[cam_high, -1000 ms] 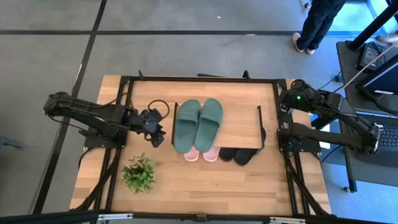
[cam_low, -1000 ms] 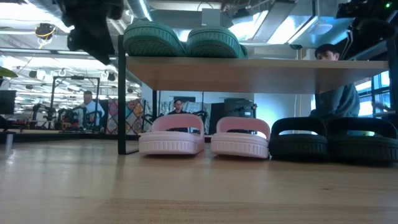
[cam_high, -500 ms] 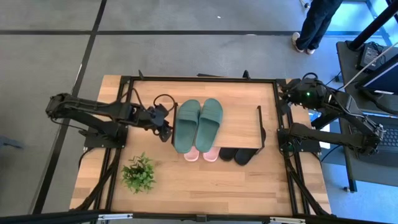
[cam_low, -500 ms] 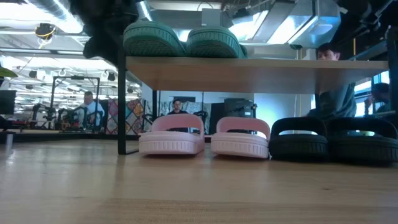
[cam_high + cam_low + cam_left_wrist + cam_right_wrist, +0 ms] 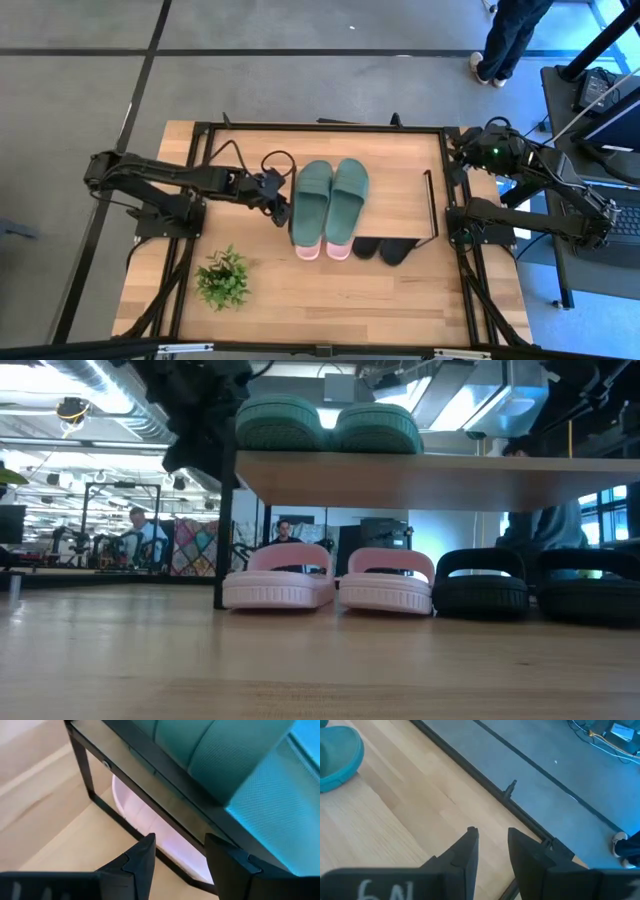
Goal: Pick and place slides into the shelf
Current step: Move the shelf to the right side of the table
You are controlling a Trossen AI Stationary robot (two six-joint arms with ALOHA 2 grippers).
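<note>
slides: green pair (image 5: 328,201) on top of the shelf board (image 5: 400,195), side by side, toes toward the table's far edge; pink pair (image 5: 330,582) and black pair (image 5: 535,585) on the tabletop under the board
risk 1: left gripper (image 5: 281,205) is touching the shelf's left end frame; any push there could slide the whole rack sideways over the pink and black pairs underneath
risk 2: green pair sits close to the board's left edge, so a jolt to the frame could tip the near slide off
look: green slides large, dull, textured straps; pink smaller, ribbed soles; black wide-strapped, heels poke out from under the board
left gripper: fingers (image 5: 142,860) spread, nothing between them, frame bar just ahead
right gripper: (image 5: 490,847) parked by the table's far right corner, fingers slightly apart, empty
plant (image 5: 223,277): near left front, well clear
</note>
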